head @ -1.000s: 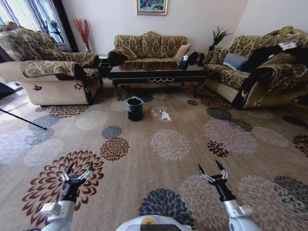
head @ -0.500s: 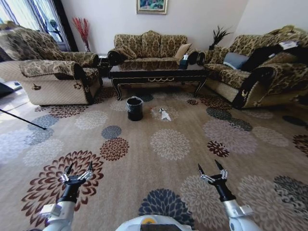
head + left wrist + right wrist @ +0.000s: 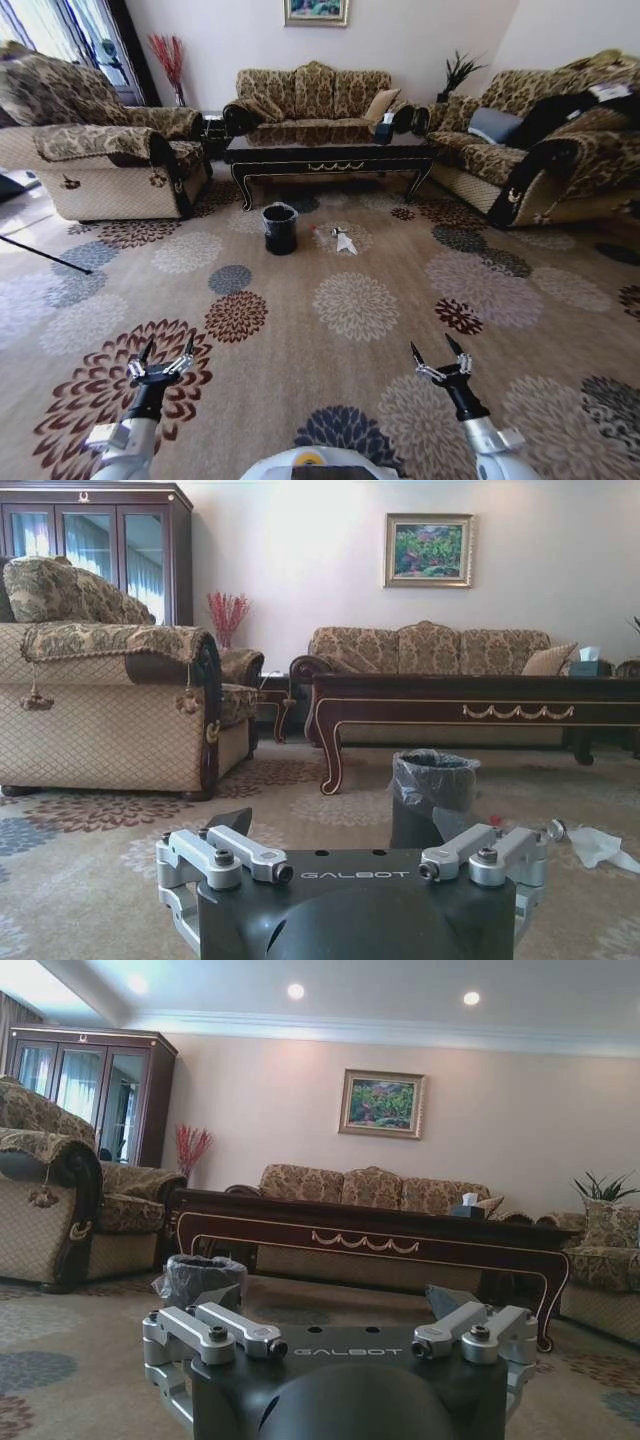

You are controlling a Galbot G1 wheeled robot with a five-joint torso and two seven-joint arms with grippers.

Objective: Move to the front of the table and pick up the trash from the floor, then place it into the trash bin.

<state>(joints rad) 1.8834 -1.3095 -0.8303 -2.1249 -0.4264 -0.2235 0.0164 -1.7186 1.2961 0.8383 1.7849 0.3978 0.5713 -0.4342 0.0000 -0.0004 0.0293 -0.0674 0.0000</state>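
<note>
The dark table [image 3: 330, 153] stands ahead before the far sofa, also showing as the table [image 3: 480, 706] and the table [image 3: 370, 1228] in the wrist views. In front of it on the patterned floor [image 3: 300, 350] stands the black trash bin [image 3: 280, 227] with its clear liner, seen closer as the trash bin [image 3: 432, 792] and the trash bin [image 3: 200, 1278]. Just right of the bin lies the trash [image 3: 343, 240], a crumpled white paper [image 3: 600, 845]. My left gripper [image 3: 168, 346] and right gripper [image 3: 431, 345] are held low near me, both open and holding nothing, far from the trash.
An armchair [image 3: 100, 150] flanks the table on the left and a sofa [image 3: 540, 150] on the right. A wide stretch of carpet lies between me and the bin. A thin dark pole [image 3: 40, 255] slants over the floor at far left.
The whole head view has shifted slightly, so the camera has moved a little toward the table. Both grippers hold the same open pose.
</note>
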